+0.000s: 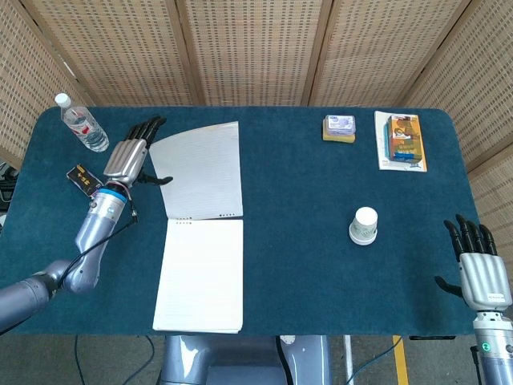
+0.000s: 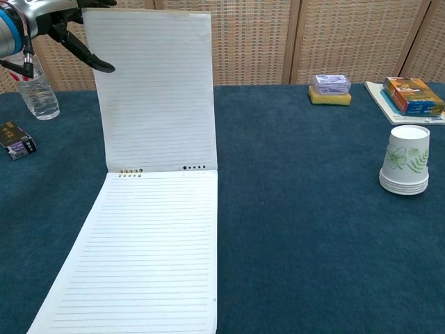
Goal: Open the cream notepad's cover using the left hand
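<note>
The cream notepad lies open at the front left, its lined pages [image 1: 200, 273] [image 2: 139, 257] flat on the blue table. Its cover [image 1: 199, 170] [image 2: 156, 90] stands turned up and back from the spiral binding, lined inner side facing me. My left hand [image 1: 132, 154] [image 2: 49, 17] is at the cover's upper left edge. Its fingers are spread, and the thumb [image 2: 97, 64] lies against that edge. My right hand [image 1: 479, 269] hovers off the table's front right corner with its fingers apart and nothing in it. The chest view does not show it.
A water bottle [image 1: 84, 128] [image 2: 35, 87] and a small black box [image 1: 86, 182] [image 2: 17, 139] sit left of my left hand. A paper cup stack [image 1: 364, 225] [image 2: 406, 160] stands at right. A yellow sponge [image 1: 339, 128] and an orange box [image 1: 403, 138] are at the back right.
</note>
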`<state>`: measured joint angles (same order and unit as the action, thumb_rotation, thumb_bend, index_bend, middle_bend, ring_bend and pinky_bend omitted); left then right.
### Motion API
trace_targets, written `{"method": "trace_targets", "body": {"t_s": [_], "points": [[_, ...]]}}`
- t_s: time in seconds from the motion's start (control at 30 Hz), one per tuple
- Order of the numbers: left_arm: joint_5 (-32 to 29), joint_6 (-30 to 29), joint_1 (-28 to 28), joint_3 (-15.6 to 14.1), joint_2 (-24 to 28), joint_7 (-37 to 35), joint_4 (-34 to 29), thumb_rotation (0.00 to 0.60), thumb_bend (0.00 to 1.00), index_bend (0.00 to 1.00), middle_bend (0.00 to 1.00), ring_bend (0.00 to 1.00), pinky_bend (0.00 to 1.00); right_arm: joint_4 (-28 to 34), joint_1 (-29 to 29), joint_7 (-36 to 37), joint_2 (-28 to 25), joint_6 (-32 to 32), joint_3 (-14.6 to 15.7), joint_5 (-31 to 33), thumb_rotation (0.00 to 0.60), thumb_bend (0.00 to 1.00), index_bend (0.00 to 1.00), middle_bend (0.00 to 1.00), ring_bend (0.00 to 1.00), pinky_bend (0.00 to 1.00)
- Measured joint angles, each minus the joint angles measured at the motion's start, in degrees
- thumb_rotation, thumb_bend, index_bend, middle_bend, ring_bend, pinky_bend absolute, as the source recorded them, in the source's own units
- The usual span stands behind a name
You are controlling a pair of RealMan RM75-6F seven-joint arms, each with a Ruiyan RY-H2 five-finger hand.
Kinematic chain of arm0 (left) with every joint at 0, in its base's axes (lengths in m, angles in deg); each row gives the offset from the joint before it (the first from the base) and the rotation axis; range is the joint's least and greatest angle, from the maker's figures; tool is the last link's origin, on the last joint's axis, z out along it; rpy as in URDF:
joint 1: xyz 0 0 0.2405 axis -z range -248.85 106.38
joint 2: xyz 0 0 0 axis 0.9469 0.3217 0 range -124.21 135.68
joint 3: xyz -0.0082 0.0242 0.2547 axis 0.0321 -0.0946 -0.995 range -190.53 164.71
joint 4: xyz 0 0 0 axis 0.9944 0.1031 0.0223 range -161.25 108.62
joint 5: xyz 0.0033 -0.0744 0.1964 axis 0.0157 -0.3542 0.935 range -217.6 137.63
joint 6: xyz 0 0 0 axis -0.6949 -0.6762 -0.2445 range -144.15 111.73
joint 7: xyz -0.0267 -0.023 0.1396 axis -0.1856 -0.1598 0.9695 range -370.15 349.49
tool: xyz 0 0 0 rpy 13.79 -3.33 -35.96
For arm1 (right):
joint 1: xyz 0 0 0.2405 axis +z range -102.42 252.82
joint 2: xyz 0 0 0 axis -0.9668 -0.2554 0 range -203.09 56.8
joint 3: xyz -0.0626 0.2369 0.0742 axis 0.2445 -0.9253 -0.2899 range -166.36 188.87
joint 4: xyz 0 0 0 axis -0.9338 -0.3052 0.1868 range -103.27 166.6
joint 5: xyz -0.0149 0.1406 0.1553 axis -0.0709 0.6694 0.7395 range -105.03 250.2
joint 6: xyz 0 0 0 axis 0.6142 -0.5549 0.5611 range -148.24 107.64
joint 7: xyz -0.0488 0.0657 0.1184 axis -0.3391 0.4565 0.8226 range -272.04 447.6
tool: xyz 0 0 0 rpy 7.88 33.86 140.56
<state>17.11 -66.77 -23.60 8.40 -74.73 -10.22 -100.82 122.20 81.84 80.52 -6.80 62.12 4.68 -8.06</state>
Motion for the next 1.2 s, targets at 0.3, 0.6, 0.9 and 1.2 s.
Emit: {"method": "trace_targets", "body": {"t_s": [0.3, 0.6, 0.9, 1.2], "points": [[3.7, -6.2, -2.3, -0.5, 2.1, 0.1, -0.8, 0.600, 0.00, 0.00, 0.00, 0.00, 0.00, 0.0, 0.0, -0.6, 0.4, 0.1, 0.4, -0.4, 0.600, 0.00, 0.05, 0.00, 0.00, 0.00], [8.2, -16.5, -10.1, -2.1, 9.7, -0.7, -7.8, 0.600, 0.00, 0.00, 0.00, 0.00, 0.00, 0.7, -0.3, 0.4, 0.0, 0.7, 1.2, -2.2, 0.600, 0.00, 0.05, 0.00, 0.00, 0.00], [10.1, -24.8, -22.9, -9.3, 19.4, 2.3, -20.6, 0.600, 0.00, 0.00, 0.00, 0.00, 0.00, 1.8, -0.8, 1.8, -1.0, 2.0, 1.6, -3.8, 0.600, 0.00, 0.05, 0.00, 0.00, 0.00], [16.6, -35.6, -36.4, -19.9, 21.2, 2.0, -24.9, 0.600, 0.00, 0.00, 0.00, 0.00, 0.00, 1.9, -1.1, 2.2, -1.4, 2.7, 2.2, -5.2, 0.600, 0.00, 0.05, 0.00, 0.00, 0.00]]}}
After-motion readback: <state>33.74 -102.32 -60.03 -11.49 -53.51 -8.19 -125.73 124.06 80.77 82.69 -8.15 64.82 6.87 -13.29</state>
